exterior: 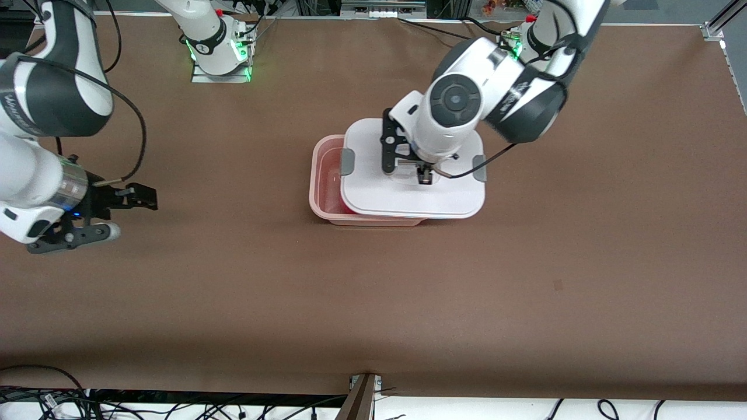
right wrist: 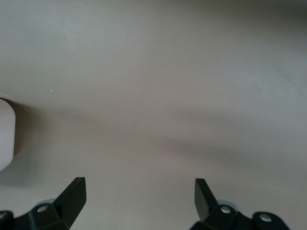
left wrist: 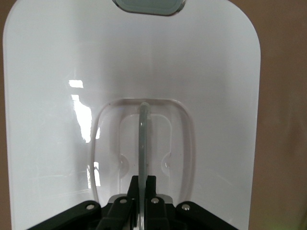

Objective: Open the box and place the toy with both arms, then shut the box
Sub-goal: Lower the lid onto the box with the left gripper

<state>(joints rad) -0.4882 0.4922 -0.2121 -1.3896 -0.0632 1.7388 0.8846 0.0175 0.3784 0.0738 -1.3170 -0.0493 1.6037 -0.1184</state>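
I had the left gripper [exterior: 425, 173] fingers clenched on the lid [exterior: 408, 192] handle, lid offset toward 3 o'clock over the box [exterior: 324, 175] mid-surface, right gripper [exterior: 125, 213] released, moving; toy unseen, closing left.

A brown bench [exterior: 525, 280] carries the scene; the pinkish box [exterior: 327, 186] rests directly on it, mid-bench.

The lid [exterior: 408, 186] hides most of the box [exterior: 327, 175]; its contents cannot be told.
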